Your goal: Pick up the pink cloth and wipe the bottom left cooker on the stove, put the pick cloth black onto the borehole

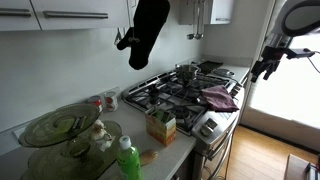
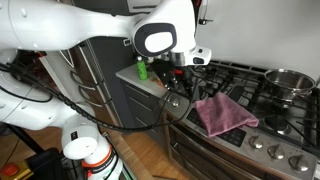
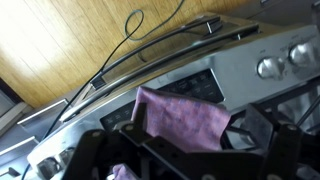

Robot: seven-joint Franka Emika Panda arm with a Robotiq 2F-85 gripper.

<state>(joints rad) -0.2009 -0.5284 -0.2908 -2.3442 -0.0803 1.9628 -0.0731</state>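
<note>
pink cloth (image 3: 185,118) partly behind fingers (image 3: 275,145)

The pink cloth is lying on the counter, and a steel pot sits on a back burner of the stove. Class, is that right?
Not quite. The pink cloth lies on the stove, over a front burner grate, not on the counter; both exterior views show this. The steel pot does sit on a back burner.

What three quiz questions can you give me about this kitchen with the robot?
1. True or false: the pink cloth lies on the stove.
2. What colour is the plastic bottle? A red, B green, C blue.
3. Fill in: the gripper above the cloth is ____ (open or shut).
Key: 1 true; 2 B; 3 open.
</note>
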